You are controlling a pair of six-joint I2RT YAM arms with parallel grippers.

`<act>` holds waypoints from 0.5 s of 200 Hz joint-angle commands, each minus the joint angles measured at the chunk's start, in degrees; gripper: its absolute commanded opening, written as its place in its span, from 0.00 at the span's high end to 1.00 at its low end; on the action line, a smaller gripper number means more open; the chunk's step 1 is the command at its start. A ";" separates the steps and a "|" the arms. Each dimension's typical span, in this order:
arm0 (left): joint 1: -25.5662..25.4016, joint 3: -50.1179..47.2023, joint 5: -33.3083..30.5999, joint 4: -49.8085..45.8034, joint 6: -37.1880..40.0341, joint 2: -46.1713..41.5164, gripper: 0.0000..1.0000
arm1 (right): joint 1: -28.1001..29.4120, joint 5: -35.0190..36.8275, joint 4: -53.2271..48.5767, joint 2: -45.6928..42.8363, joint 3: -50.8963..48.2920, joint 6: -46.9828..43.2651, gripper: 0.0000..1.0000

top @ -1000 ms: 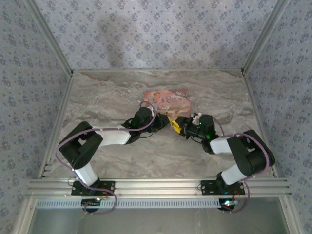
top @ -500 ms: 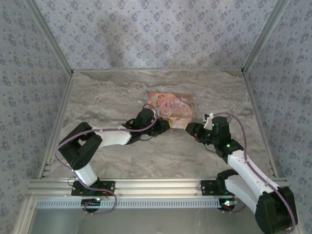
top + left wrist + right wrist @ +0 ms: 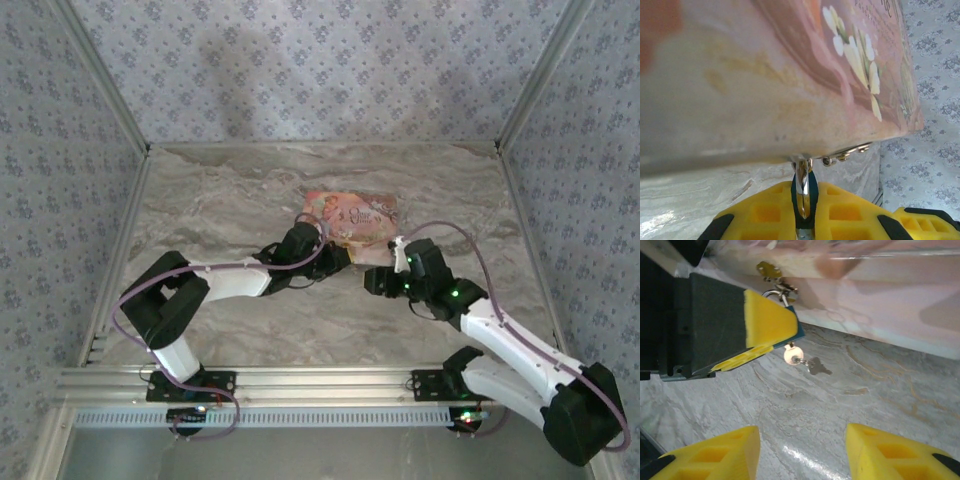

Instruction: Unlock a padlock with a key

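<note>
- Two tools sit at the pink tin's (image 3: 352, 212) near edge on the tabletop (image 3: 220, 200).
- Left tool (image 3: 805, 202): pads clamped tight on the padlock (image 3: 798, 331), which is hooked to the tin's front hasp.
- Right tool (image 3: 802, 450): fingers wide apart, empty, near the key (image 3: 793, 354) just below the padlock.

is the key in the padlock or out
In, it seems: the round silver key head juts from the small blue padlock clamped in the left end effector.
</note>
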 commanded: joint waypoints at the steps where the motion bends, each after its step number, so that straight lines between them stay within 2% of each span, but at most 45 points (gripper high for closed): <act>1: -0.56 2.92 1.17 2.15 -0.40 -2.20 1.00 | 2.60 5.60 0.62 2.29 2.67 -4.92 0.48; 58: -0.51 3.68 2.63 1.52 -0.57 -2.82 1.00 | 3.67 7.70 4.07 8.97 5.87 -8.66 0.48; 100: -0.44 4.32 3.38 0.74 -0.41 -3.43 1.00 | 3.71 7.81 4.59 13.21 8.32 -11.76 0.52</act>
